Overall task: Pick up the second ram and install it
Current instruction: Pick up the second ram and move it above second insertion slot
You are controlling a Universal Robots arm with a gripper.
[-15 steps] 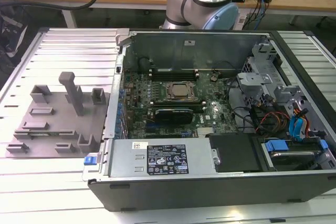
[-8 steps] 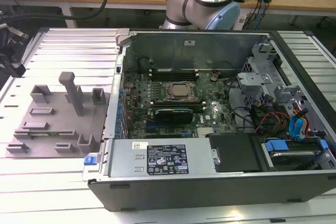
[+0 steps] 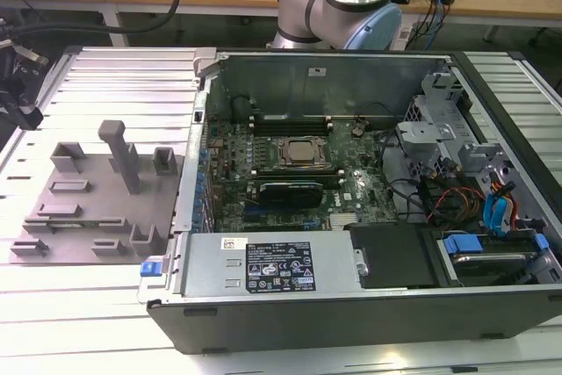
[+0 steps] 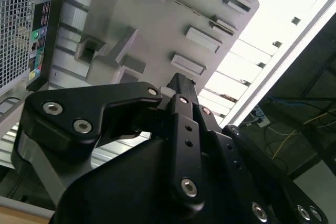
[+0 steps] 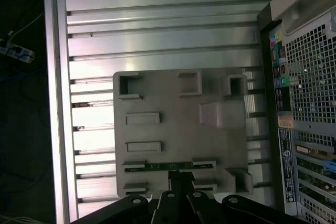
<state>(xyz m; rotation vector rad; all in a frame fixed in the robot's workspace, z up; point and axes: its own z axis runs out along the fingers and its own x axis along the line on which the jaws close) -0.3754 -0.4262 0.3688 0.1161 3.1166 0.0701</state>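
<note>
Fingers (image 5: 176, 180) of black linkage gripper (image 5: 181, 177) pressed together, pinching nothing. Arm posed above the plate, gripper pointing down at it, apparently well clear. Just beyond the tips: second ram (image 5: 168, 166), a long thin green circuit-board stick, lying in a slot of the grey plastic holder plate (image 5: 157, 85). Pickup step, ram not yet grasped; likely calls for fingers spread and squared across the thin board. Further out: ribbed aluminium worktop (image 5: 157, 24), open black computer case (image 3: 351, 322).

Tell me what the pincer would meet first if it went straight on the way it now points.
Probably the second ram, the thin green stick lying in the grey holder plate; the pincer points at its middle. The gap between them is unclear.
</note>
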